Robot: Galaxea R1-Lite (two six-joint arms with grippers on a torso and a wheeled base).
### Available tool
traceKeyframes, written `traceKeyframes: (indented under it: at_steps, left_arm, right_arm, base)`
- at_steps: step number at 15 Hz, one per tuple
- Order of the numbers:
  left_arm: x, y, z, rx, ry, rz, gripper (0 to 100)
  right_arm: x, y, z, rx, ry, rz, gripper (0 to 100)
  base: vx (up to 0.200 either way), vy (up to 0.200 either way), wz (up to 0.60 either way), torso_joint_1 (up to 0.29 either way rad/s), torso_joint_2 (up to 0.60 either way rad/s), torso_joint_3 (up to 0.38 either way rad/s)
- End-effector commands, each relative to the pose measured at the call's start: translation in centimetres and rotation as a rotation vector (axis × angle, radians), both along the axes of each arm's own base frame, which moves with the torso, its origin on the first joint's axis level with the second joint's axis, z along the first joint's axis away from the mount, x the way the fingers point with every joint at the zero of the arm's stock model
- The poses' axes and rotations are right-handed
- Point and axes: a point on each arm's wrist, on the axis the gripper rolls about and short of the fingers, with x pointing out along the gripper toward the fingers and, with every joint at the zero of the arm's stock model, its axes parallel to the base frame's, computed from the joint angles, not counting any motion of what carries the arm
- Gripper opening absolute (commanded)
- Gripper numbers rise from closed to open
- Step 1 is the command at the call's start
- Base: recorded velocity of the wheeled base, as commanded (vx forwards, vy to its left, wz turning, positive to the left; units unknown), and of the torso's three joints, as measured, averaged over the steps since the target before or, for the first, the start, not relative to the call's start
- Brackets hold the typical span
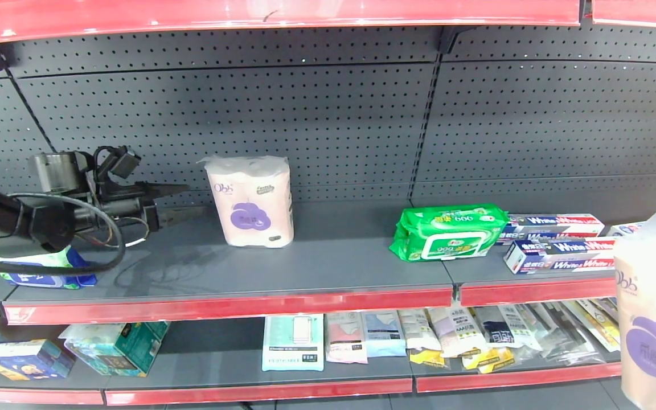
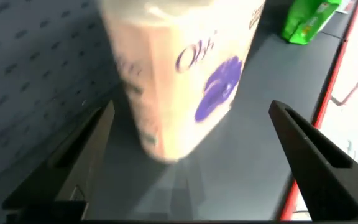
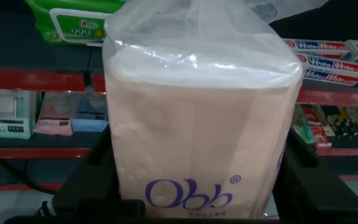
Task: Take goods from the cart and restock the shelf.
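Upright held roll pack [image 3: 197,112], pinched at its sides by the right tool [image 3: 199,186]; the shelf [image 1: 333,262] lies ahead of that tool. A shelved roll pack [image 1: 251,202] stands just ahead of the spread left tool [image 1: 197,199].

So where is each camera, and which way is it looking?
Head view: up on the robot's head, looking forward and down at the shelf; the left tool shows.
Left wrist view: on the left wrist, looking between that open tool's fingers at the standing tissue pack.
Right wrist view: on the right wrist, facing the shelf past the held tissue pack in the right tool.
All three show the green wipes.
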Motion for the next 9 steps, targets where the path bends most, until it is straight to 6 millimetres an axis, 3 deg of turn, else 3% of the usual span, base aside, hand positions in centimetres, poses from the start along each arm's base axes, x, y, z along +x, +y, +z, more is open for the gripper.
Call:
traceKeyframes:
  at_steps: [1,7,9]
  left_arm:
    - [2.8,-0.3,-1.8,0.001,-0.008,-0.021,100]
    - [4.3,0.0,-2.5,-0.018,-0.018,-0.064,100]
    - [5.9,-0.3,-2.8,-0.016,-0.046,-0.084,100]
  right_arm:
    - [0.0,0.0,0.1,-0.005,-0.004,-0.001,0]
    - [-0.1,0.0,-0.1,-0.013,0.005,-0.003,0]
    - [-0.1,0.0,-0.3,-0.025,0.015,0.0,0]
  base:
    - [0.0,0.0,0.0,0.0,0.0,0.0]
    - [0.0,0.0,0.0,0.0,0.0,0.0]
    - [0.0,0.0,0.0,0.0,0.0,0.0]
